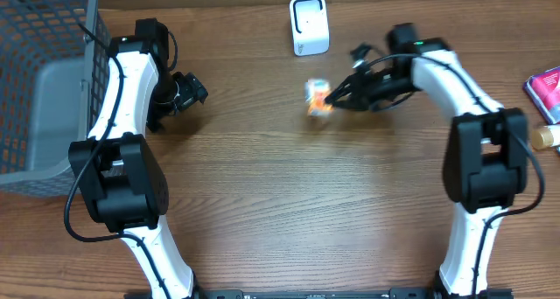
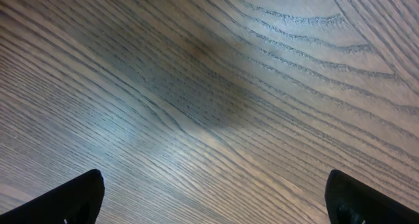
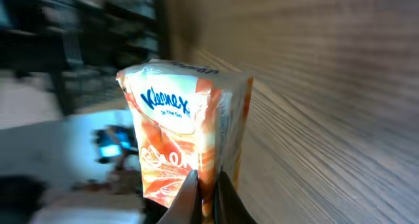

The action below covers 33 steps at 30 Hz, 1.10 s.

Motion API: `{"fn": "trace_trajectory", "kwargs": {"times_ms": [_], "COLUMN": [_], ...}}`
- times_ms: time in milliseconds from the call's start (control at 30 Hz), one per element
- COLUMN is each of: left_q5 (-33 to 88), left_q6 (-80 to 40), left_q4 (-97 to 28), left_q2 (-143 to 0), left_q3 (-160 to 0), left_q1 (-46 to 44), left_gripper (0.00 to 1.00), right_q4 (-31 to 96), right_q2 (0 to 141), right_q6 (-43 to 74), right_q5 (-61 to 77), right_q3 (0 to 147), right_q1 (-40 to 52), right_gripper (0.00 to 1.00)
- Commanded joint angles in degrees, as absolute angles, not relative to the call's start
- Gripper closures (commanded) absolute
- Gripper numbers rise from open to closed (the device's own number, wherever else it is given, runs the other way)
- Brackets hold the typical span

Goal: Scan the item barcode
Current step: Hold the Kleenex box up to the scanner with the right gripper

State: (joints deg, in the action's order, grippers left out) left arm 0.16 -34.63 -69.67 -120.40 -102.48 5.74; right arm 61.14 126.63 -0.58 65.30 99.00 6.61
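- Much bare bench (image 1: 280, 185) lies open between my arms; a grey basket (image 1: 35, 80) walls the left edge, and the white scanner (image 1: 309, 25) stands at the far edge.
- My left fingers (image 1: 191, 91) are spread wide over bare wood, holding nothing.
- My right fingers (image 3: 188, 196) pinch the Kleenex pack (image 3: 183, 139) by its lower edge, near the scanner but apart from it.

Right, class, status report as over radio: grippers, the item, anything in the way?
Right gripper shut on Kleenex pack. Left gripper open, empty, over table. Nothing between pack and scanner.
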Motion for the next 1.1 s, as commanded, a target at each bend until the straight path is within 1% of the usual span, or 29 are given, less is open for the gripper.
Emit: {"fn": "trace_trajectory", "kwargs": {"times_ms": [0, 67, 133, 300, 733, 800, 867, 933, 967, 1000, 1033, 1067], "left_q5": [-0.4, -0.4, -0.4, -0.5, -0.4, -0.4, -0.4, -0.4, -0.4, -0.4, -0.4, -0.4], "left_q6": [-35.8, -35.8, -35.8, -35.8, -35.8, -35.8, -35.8, -35.8, -35.8, -35.8, -35.8, -35.8], "left_q4": [-69.8, -69.8, -69.8, -69.8, -69.8, -69.8, -69.8, -69.8, -69.7, -69.7, -69.6, -69.5], "left_q2": [-120.6, -120.6, -120.6, -120.6, -120.6, -120.6, -120.6, -120.6, -120.6, -120.6, -120.6, -120.6], "left_q3": [-103.3, -103.3, -103.3, -103.3, -103.3, -103.3, -103.3, -103.3, -103.3, -103.3, -103.3, -103.3], "left_q1": [6.0, 6.0, 6.0, 6.0, 6.0, 6.0, 6.0, 6.0, 6.0, 6.0, 6.0, 6.0], "left_gripper": [0.0, 0.0, 0.0, 0.0, 0.0, 0.0, 0.0, 0.0, 0.0, 0.0, 0.0, 0.0], "right_q4": [61.1, 61.1, 60.2, 57.5, 57.0, 54.7, 50.5, 48.3, 48.8, 50.4, 51.9, 54.5], "right_q2": [125.4, 125.4, 125.4, 125.4, 125.4, 125.4, 125.4, 125.4, 125.3, 125.3, 125.3, 125.3], "right_q6": [-5.1, -10.6, -10.8, -10.8, -10.5, -8.0, 0.1, 11.1, 14.0, 15.7, 16.3, 16.8], "right_q5": [78.2, 86.4, 90.0, 90.0, 90.0, 89.5, 83.5, 67.2, 58.6, 48.3, 42.5, 33.0], "right_q3": [100.2, 100.1, 100.1, 100.1, 100.1, 100.2, 100.6, 102.1, 103.3, 105.1, 106.7, 109.5], "right_q1": [3.7, 2.1, 2.1, 2.9, 3.0, 2.9, 2.8, 2.8, 3.2, 3.7, 4.3, 5.4], "right_gripper": [0.96, 0.96, 0.96, 0.96, 0.96, 0.96, 0.96, 0.96, 0.96, 0.96, 0.96, 0.96]}}
